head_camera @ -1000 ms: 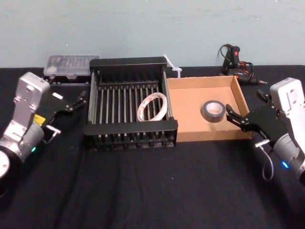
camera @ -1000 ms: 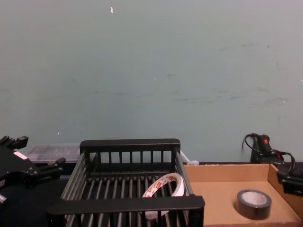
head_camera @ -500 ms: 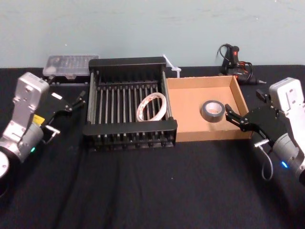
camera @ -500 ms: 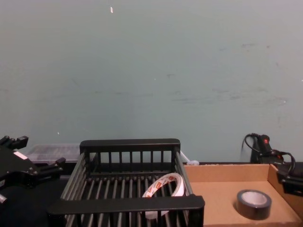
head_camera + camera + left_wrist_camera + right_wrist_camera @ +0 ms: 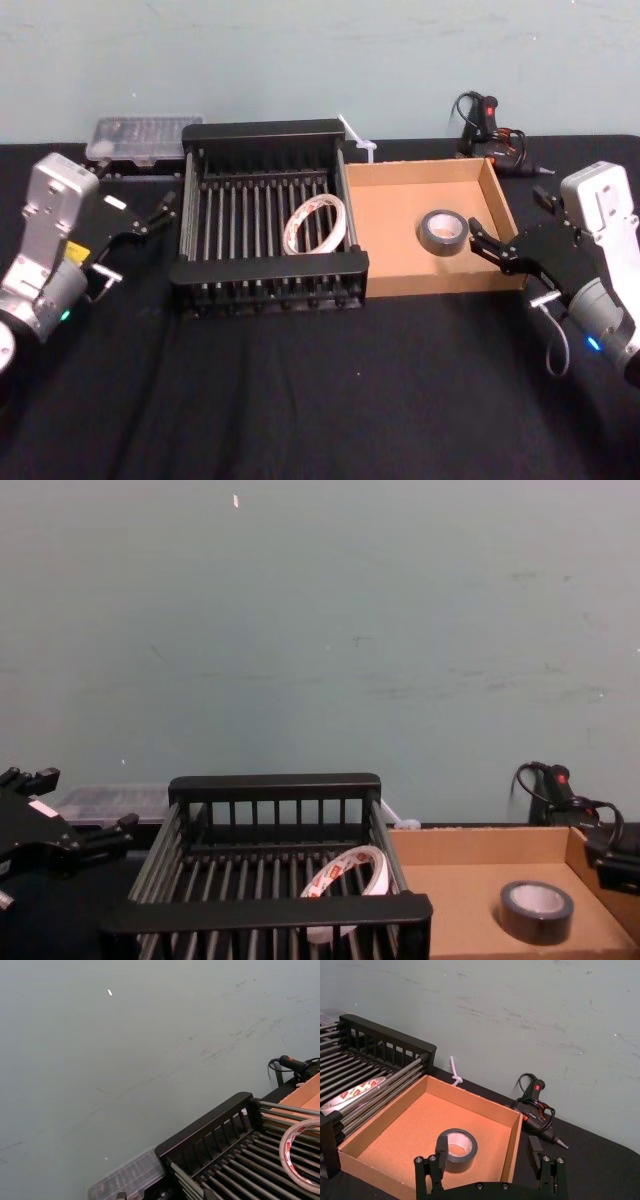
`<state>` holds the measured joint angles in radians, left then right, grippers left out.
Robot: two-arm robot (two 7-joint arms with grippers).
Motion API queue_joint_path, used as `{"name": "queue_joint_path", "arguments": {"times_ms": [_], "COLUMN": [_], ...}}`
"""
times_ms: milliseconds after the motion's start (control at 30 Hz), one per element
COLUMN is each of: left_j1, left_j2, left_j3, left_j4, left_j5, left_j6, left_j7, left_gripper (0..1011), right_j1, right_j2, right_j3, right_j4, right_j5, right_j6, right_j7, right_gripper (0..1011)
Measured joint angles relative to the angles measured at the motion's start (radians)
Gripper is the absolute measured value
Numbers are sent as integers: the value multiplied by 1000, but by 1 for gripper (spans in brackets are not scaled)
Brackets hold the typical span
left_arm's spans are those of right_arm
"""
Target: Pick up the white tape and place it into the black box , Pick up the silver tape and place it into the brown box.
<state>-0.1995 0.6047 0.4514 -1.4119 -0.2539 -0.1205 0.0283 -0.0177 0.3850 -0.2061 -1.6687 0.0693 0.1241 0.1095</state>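
Note:
The white tape [image 5: 315, 224] [image 5: 350, 875] [image 5: 300, 1126] [image 5: 355, 1094] leans on the bars inside the black box [image 5: 265, 265] [image 5: 270, 912], towards its right side. In the brown box [image 5: 390, 240] [image 5: 405, 1135] the silver tape [image 5: 440, 243] [image 5: 536, 925] [image 5: 462, 1162] lies flat. My right gripper [image 5: 478, 240] [image 5: 488, 1147] hovers open over that box's right wall, just right of the silver tape, with nothing between its fingers. My left gripper [image 5: 158, 212] [image 5: 75, 815] stands open and empty left of the black box.
A clear plastic case [image 5: 145, 135] sits behind the black box at the far left. A glue gun with a cable [image 5: 485, 120] [image 5: 535, 1105] lies behind the brown box. A white zip tie [image 5: 357, 135] rests between the boxes at the back. Black cloth covers the table.
Both tapes lie where they were and both grippers stay open and in place. The head view has shifted slightly.

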Motion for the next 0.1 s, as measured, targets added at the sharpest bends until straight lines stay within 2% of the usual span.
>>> {"name": "queue_joint_path", "arguments": {"times_ms": [100], "left_j1": [0], "left_j2": [0], "left_j3": [0], "left_j4": [0], "left_j5": [0], "left_j6": [0], "left_j7": [0], "left_gripper": [1001], "right_j1": [0], "right_j2": [0], "right_j3": [0], "right_j4": [0], "right_j5": [0], "right_j6": [0], "right_j7": [0], "right_gripper": [1003]}}
